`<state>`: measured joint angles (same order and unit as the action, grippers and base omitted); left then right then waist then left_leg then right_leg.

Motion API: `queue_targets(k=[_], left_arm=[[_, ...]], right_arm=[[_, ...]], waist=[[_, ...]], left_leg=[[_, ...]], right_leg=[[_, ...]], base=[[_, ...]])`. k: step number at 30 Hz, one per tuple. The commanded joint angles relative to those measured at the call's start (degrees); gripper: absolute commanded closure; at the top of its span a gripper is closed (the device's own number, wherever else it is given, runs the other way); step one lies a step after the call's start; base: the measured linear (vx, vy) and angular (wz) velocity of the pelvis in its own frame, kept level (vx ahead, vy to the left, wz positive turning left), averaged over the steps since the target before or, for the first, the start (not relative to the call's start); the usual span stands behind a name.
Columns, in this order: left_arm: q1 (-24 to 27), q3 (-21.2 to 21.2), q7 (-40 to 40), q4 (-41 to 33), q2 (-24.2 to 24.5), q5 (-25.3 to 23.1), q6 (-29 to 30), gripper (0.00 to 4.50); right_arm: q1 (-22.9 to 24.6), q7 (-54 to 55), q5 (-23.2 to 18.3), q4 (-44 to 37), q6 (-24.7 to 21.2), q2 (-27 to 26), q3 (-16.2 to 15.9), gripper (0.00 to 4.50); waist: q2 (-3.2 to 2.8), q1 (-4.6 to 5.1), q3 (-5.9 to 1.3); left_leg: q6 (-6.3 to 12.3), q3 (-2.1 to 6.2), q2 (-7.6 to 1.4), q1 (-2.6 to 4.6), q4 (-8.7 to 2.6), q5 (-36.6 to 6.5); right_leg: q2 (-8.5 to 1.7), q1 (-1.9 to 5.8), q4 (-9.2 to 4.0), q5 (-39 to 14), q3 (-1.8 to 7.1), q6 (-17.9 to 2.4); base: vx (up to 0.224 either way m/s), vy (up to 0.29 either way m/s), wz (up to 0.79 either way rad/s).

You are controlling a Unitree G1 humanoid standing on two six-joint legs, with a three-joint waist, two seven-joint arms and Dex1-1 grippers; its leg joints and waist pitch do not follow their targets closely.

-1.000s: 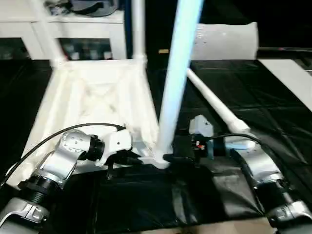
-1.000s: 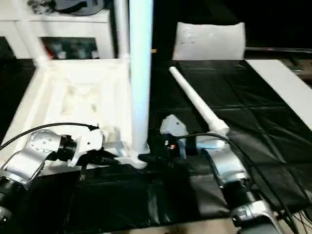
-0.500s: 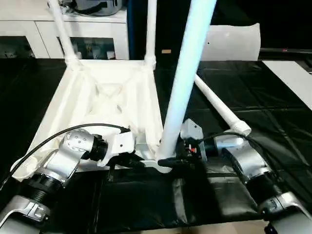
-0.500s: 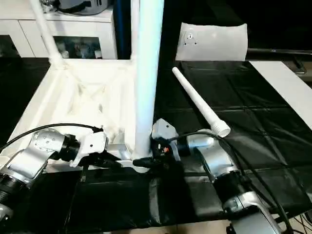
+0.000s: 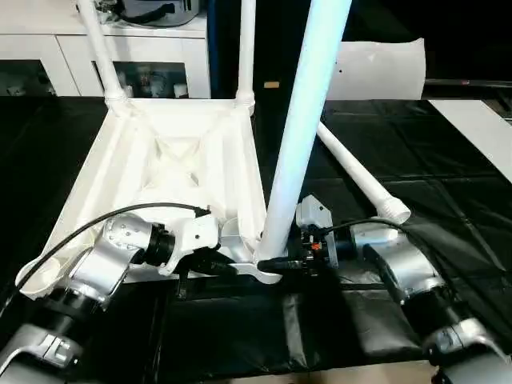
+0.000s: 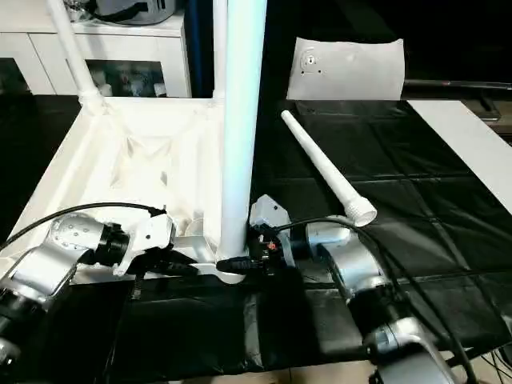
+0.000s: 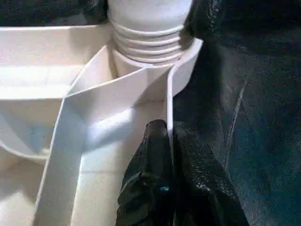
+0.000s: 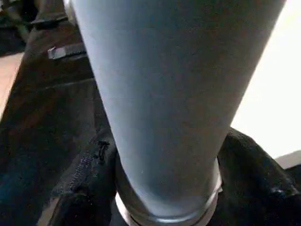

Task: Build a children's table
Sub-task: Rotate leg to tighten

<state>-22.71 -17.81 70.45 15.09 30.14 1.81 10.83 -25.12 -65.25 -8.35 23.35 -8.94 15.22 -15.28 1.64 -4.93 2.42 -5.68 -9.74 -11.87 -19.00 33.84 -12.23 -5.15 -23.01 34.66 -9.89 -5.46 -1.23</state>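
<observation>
From my remote station, the children's table [image 5: 172, 168] lies upside down on the black-covered table [image 5: 448, 200], its ribbed underside facing up, the white cabinet [image 5: 48, 48] behind it. Two legs [image 5: 100, 48] stand upright in the far corner sockets. At the near edge, my left end effector [image 7: 171, 179] is pinched shut on the thin rim wall of the tabletop, one black finger [image 7: 148, 174] inside the wall and the other outside, just beside the near right corner socket. In that socket a third leg [image 5: 300, 136] rises upright, its threaded base seated in the round collar. My right end effector [image 5: 276, 264] is closed around the foot of this leg, a finger [image 8: 254, 160] on either side of it, right at the socket. Further right, the fourth leg [image 6: 324, 168] lies loose on the black cover, well apart from the tabletop, its wide end nearest my right forearm [image 6: 352, 264].
</observation>
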Motion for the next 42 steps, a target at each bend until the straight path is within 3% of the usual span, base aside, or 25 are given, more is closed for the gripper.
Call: queue_targets(k=[1, 2, 4, 6, 7, 9, 13, 14, 15, 16, 17, 19, 20, 21, 24, 25, 27, 34, 35, 37, 42], left_arm=[[0.54, 1.56, -7.88, -3.69, -4.98, 1.75, 5.61, 4.50], [0.80, 2.19, -9.86, -4.47, -6.05, 1.81, 7.08, 4.50], [1.42, 4.36, -18.35, -6.80, -10.87, 1.02, 12.51, 4.50], [1.64, 5.56, -24.41, -7.76, -14.09, -0.78, 14.81, 4.50], [1.54, 6.87, -30.17, -8.32, -17.45, -2.29, 16.60, 4.50], [1.44, 7.59, -34.17, -8.79, -19.90, -3.26, 18.02, 4.50], [1.16, 7.81, -40.39, -10.67, -24.42, -5.21, 20.94, 4.50], [1.16, 7.65, -40.58, -10.91, -24.69, -5.34, 21.18, 4.50], [1.26, 7.08, -40.65, -11.59, -25.00, -5.65, 21.72, 4.50], [1.49, 6.25, -39.87, -12.15, -24.85, -5.81, 21.93, 4.50], [1.93, 5.36, -39.07, -12.99, -24.49, -6.05, 22.72, 4.50], [2.33, 4.58, -38.20, -13.40, -23.63, -6.50, 22.76, 4.50], [2.54, 4.22, -37.26, -13.39, -22.64, -6.58, 22.45, 4.50], [2.72, 3.87, -36.32, -13.38, -21.65, -6.61, 22.09, 4.50], [2.98, 3.56, -33.68, -13.03, -19.36, -6.18, 20.90, 4.50], [3.19, 3.24, -29.77, -12.05, -16.56, -5.60, 18.19, 4.50], [3.32, 3.02, -26.89, -11.20, -14.63, -5.19, 15.97, 4.50], [2.61, 0.71, -15.47, -5.79, -6.93, -4.12, 4.68, 4.50], [1.79, 0.18, -10.37, -3.33, -4.83, -2.98, 1.55, 4.50], [0.95, -0.32, -6.24, -1.57, -3.51, -1.92, -0.73, 4.50], [-1.02, -2.16, 1.02, 1.43, -1.31, -1.06, -4.88, 4.50]], right_arm=[[2.01, 8.90, -0.47, -1.37, -3.98, -4.92, 0.34, 1.83], [2.52, 11.45, -0.31, -1.73, -4.75, -6.19, 0.74, 1.83], [3.68, 20.30, -0.20, -2.56, -7.63, -11.70, 2.49, 1.83], [3.75, 25.72, -0.47, -2.50, -9.95, -15.42, 4.01, 1.84], [2.97, 31.05, -0.10, -1.29, -11.58, -18.79, 5.23, 1.84], [2.06, 34.86, 0.60, 0.16, -12.38, -20.94, 5.76, 1.87], [-0.03, 43.39, 2.50, 3.42, -13.47, -24.98, 7.16, 1.89], [-0.07, 43.46, 2.37, 3.51, -13.30, -25.22, 7.24, 1.56], [0.18, 43.42, 2.57, 2.95, -13.01, -25.43, 7.01, 1.56], [0.63, 43.23, 2.85, 2.19, -12.60, -25.37, 6.73, 1.21], [1.42, 43.56, 3.25, 0.93, -12.42, -25.35, 6.88, 1.19], [2.27, 43.79, 3.88, -0.30, -11.74, -24.78, 7.03, 1.00], [2.91, 43.68, 4.06, -1.07, -10.81, -23.96, 7.25, 1.00], [3.49, 43.54, 4.14, -1.76, -9.80, -23.13, 7.46, 0.77], [4.64, 42.51, 3.76, -3.25, -7.92, -20.83, 8.17, 0.53], [5.86, 39.79, 3.25, -5.27, -6.12, -18.08, 8.68, 0.40], [6.78, 37.19, 2.69, -6.96, -5.18, -16.14, 8.97, 0.32], [8.89, 25.14, 1.96, -10.96, -1.89, -6.35, 8.57, 0.06], [8.84, 18.50, 0.20, -11.96, -1.54, -2.02, 7.89, 0.06], [8.29, 13.61, -0.85, -12.30, -1.37, 1.10, 7.38, 0.06], [6.40, 3.89, -2.60, -11.49, -0.87, 5.82, 6.02, 0.06]], waist=[[-0.40, 0.52, -2.66], [-0.50, 0.66, -2.60], [-0.17, 1.80, -2.44], [-0.27, 2.31, -2.48], [-0.26, 3.08, -2.42], [-0.30, 3.33, -2.57], [-0.52, 3.74, -2.85], [-0.46, 3.83, -2.92], [-0.54, 3.78, -3.00], [-0.60, 3.60, -3.23], [-0.58, 3.65, -3.28], [-0.66, 3.44, -3.44], [-0.48, 3.46, -3.47], [-0.70, 3.32, -3.42], [-0.78, 3.32, -3.11], [-1.15, 3.19, -3.01], [-1.09, 3.13, -2.97], [-1.18, 2.65, -2.88], [-1.31, 2.54, -2.87], [-1.34, 2.05, -2.90], [-1.17, 1.64, -3.20]], left_leg=[[-0.02, 0.00, -1.62, -0.55, -4.70, -11.58], [-0.66, 0.19, -1.53, -0.26, -4.76, -13.28], [-1.46, 0.48, -1.15, -0.70, -4.89, -14.49], [-1.09, 0.58, -0.83, -0.52, -4.63, -15.60], [-0.57, 0.59, -0.67, -0.66, -4.43, -16.03], [-0.11, 0.63, -0.43, -0.60, -4.27, -15.68], [0.61, 0.58, -0.70, -0.94, -4.50, -13.54], [0.74, 0.54, -0.80, -1.06, -4.52, -12.97], [0.91, 0.53, -0.80, -1.12, -4.50, -12.30], [1.47, 0.32, -0.88, -1.14, -4.32, -9.55], [1.68, 0.33, -0.88, -1.30, -4.32, -8.39], [2.88, 0.15, -0.92, -1.34, -4.11, -4.49], [3.18, 0.08, -0.87, -1.33, -4.08, -3.92], [3.51, 0.05, -0.84, -1.23, -4.10, -3.57], [3.29, -0.03, -0.87, -1.11, -4.32, -6.31], [2.93, 0.04, -0.86, -0.97, -4.40, -7.49], [2.66, 0.04, -0.88, -0.97, -4.47, -8.71], [2.92, 0.00, -0.87, -0.66, -4.48, -10.25], [2.99, -0.03, -0.98, -0.49, -4.51, -10.87], [3.01, -0.02, -1.13, -0.43, -4.51, -10.88], [3.42, 0.02, -1.28, -0.55, -4.34, -9.04]], right_leg=[[-3.12, 2.93, -4.13, -18.52, 3.30, -9.54], [-3.18, 2.69, -4.54, -22.33, 3.17, -8.52], [-3.12, 2.78, -5.13, -27.67, 2.88, -5.85], [-3.15, 2.60, -5.63, -30.67, 2.63, -4.72], [-3.07, 2.32, -6.18, -32.86, 2.51, -3.50], [-2.96, 2.17, -6.50, -33.62, 2.28, -2.80], [-2.72, 2.26, -5.70, -26.56, 2.63, -4.27], [-2.68, 2.31, -5.46, -24.87, 2.72, -4.74], [-2.66, 2.39, -5.31, -23.24, 2.74, -5.17], [-2.64, 2.60, -4.74, -17.20, 2.93, -6.86], [-2.60, 2.79, -4.41, -14.98, 2.97, -7.53], [-2.68, 3.15, -3.74, -7.96, 3.10, -9.68], [-2.62, 3.21, -3.65, -7.01, 3.10, -10.11], [-2.62, 3.23, -3.61, -6.40, 3.07, -10.75], [-2.67, 3.20, -4.18, -10.27, 3.08, -10.31], [-2.69, 3.15, -4.43, -12.25, 3.08, -9.66], [-2.68, 3.14, -4.58, -13.85, 3.14, -8.98], [-2.52, 2.99, -4.88, -15.64, 3.10, -8.46], [-2.55, 2.87, -4.92, -16.01, 3.16, -8.49], [-2.56, 2.93, -4.69, -14.99, 3.24, -9.06], [-2.75, 3.19, -3.92, -11.21, 3.20, -11.29]], base=[[0.000, 0.000, 0.00], [0.000, 0.000, 0.00], [0.000, 0.000, 0.00], [0.000, 0.000, 0.00], [0.000, 0.000, 0.00], [0.000, 0.000, 0.00], [0.000, 0.000, 0.00], [0.000, 0.000, 0.00], [0.000, 0.000, 0.00], [0.000, 0.000, 0.00], [0.077, 0.009, 0.04], [0.057, -0.001, 0.02], [0.000, 0.000, 0.00], [0.000, 0.000, 0.00], [0.000, 0.000, 0.00], [0.000, 0.000, 0.00], [0.000, 0.000, 0.00], [0.000, 0.000, 0.00], [0.000, 0.000, 0.00], [0.000, 0.000, 0.00], [0.000, 0.000, 0.00]])
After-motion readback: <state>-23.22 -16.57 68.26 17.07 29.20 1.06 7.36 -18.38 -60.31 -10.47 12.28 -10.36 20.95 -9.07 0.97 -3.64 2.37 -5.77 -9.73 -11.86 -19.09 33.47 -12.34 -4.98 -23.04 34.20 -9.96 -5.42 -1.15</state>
